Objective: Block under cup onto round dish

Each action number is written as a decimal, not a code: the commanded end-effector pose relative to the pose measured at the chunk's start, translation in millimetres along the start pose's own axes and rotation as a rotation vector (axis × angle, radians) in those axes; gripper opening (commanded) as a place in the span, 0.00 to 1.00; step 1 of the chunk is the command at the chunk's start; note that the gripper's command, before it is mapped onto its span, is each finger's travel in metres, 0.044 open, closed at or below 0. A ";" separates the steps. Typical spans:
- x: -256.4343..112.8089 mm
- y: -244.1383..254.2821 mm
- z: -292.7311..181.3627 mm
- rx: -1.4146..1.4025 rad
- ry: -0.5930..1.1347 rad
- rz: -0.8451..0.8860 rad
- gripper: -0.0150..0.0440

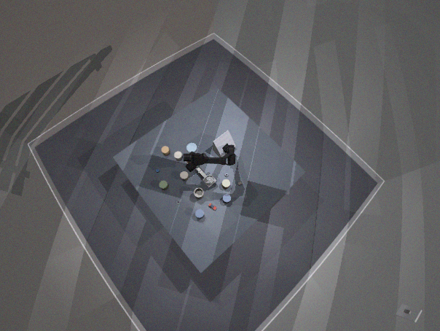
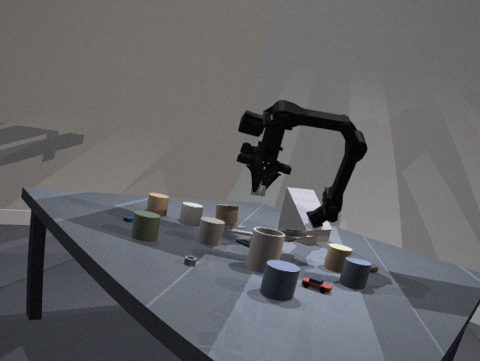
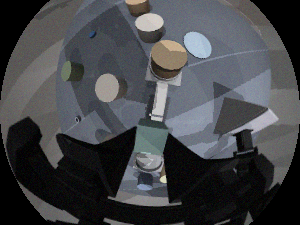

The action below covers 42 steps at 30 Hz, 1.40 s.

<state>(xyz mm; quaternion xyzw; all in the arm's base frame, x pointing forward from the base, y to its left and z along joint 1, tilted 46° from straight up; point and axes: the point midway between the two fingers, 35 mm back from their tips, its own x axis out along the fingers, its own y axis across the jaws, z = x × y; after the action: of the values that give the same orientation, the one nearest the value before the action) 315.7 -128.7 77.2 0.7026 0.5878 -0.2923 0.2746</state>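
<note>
My gripper (image 2: 259, 188) (image 3: 150, 132) is shut on the pale green block (image 2: 258, 192) (image 3: 151, 141) and holds it high above the balance beam (image 1: 201, 173) (image 3: 159, 101). One tan cup (image 2: 227, 215) (image 3: 168, 59) stands upside down on the far end of the balance; the arm mostly hides it in the top view. The pan at the other end (image 1: 209, 181) (image 3: 149, 162) is empty. The other tan cup (image 1: 226, 183) (image 2: 338, 258) stands on the table, off the balance. The light blue round dish (image 1: 191, 147) (image 3: 197, 45) is bare, beside the cup on the balance.
A white cylinder (image 1: 178, 155) (image 3: 149, 27) and an orange one (image 1: 165, 150) stand near the dish. A beige cylinder (image 1: 183, 175) (image 3: 107, 88) stands beside the balance. A wedge (image 2: 303, 207) (image 3: 245, 116) stands near the arm's base. An open cup (image 2: 265, 252) and blue cylinders stand nearer the exterior camera.
</note>
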 end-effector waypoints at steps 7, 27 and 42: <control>12.9 -10.6 59.3 -0.016 -0.009 -0.012 0.25; 46.8 -52.2 158.8 -0.055 0.001 -0.033 0.25; 82.0 -98.7 218.5 -0.091 0.028 -0.045 0.25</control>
<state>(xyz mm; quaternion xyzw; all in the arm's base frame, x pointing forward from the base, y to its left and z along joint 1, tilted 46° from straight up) 222.8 -216.7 -119.3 0.6821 0.6157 -0.2659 0.2914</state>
